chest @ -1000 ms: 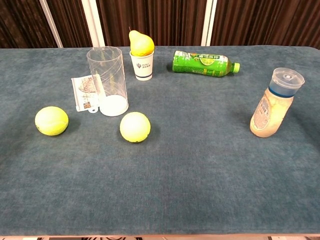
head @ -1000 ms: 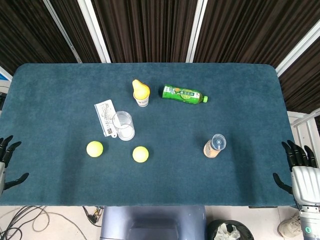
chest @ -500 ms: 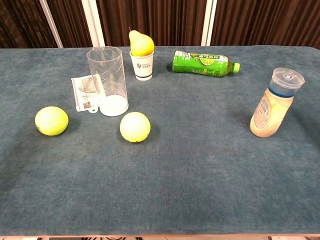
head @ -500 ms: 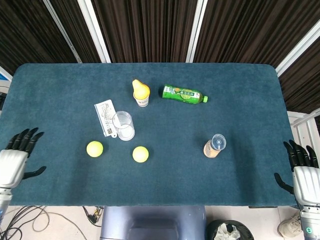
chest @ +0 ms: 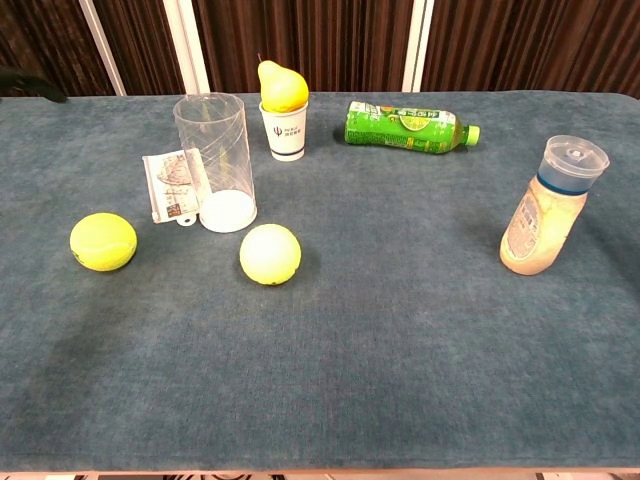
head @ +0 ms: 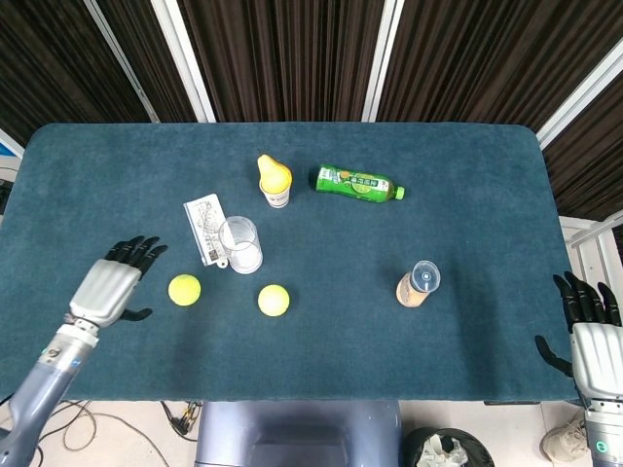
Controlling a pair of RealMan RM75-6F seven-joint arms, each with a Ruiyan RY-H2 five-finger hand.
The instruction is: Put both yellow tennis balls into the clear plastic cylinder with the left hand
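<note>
Two yellow tennis balls lie on the blue table: the left ball (head: 184, 290) (chest: 103, 241) and the right ball (head: 274, 300) (chest: 270, 254). The clear plastic cylinder (head: 240, 244) (chest: 215, 162) stands upright just behind them, with nothing inside. My left hand (head: 115, 282) hovers open over the table, a short way left of the left ball, fingers spread. In the chest view only a dark fingertip (chest: 25, 84) shows at the top left edge. My right hand (head: 589, 336) is open off the table's right front corner.
A white cup with a yellow pear (head: 275, 180) (chest: 282, 120) stands behind the cylinder. A green bottle (head: 357, 184) (chest: 408, 127) lies on its side beside it. A paper card (head: 205, 227) (chest: 172, 183) lies left of the cylinder. A tan bottle with a clear cap (head: 418, 283) (chest: 550, 207) stands at the right.
My left hand has moved in from the table's left edge toward the left ball. The right hand and all objects have stayed put.
</note>
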